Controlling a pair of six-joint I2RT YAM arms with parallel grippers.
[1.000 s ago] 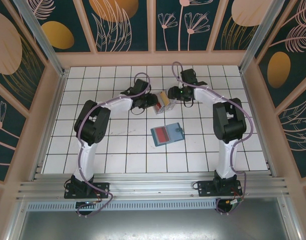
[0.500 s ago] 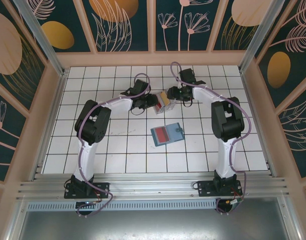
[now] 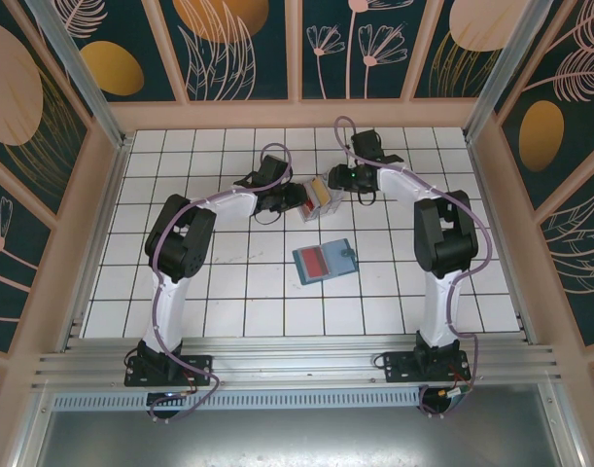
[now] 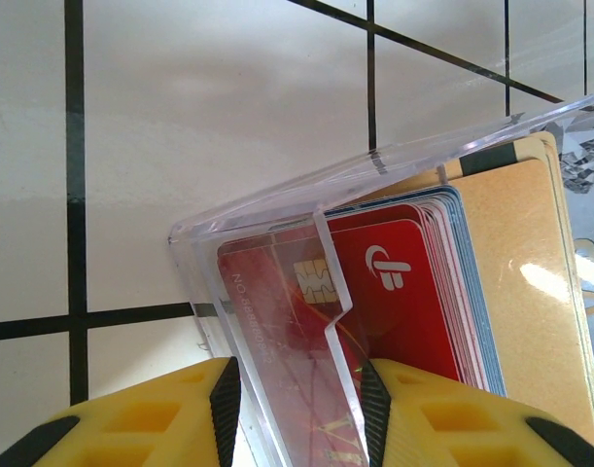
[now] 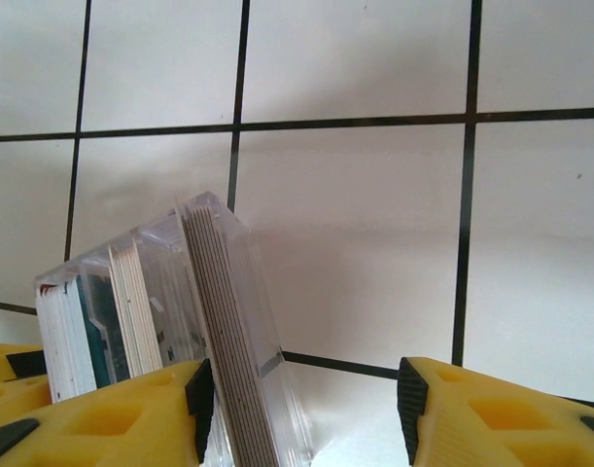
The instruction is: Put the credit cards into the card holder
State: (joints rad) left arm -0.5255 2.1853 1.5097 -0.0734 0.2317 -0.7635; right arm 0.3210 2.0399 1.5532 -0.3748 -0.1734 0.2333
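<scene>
Teal card holder (image 3: 326,261) lies open and flat on the white tiled worktop (image 3: 228,282), near centre. A red card (image 3: 314,262) shows inside one of its pockets. Nothing grips it and it sits apart from both arms.

Clear plastic box (image 3: 314,197) sits at 12 o'clock from the holder, between the two end effectors. The credit cards (image 4: 403,282) are packed upright inside it. The stack has a red card with a chip in front, pale and blue edges behind it, and a tan-yellow card at the back.

Left end effector (image 4: 298,413) is at 9 o'clock of the box in the top view. In the left wrist view its yellow fingers (image 4: 151,428) are clenched on the box's clear front panel, one pad on each side, with the red card right behind the panel. It is grasping the box, not a card.

Right end effector (image 5: 301,413) is at 2 o'clock of the box in the top view. In the right wrist view its jaws are spread. The box corner and card edges sit against the 9 o'clock finger. The 3 o'clock finger stands clear of the box, with bare tile showing in the gap. It is released and holds nothing.

Box side wall shows at about 1 o'clock in the left wrist view.
</scene>
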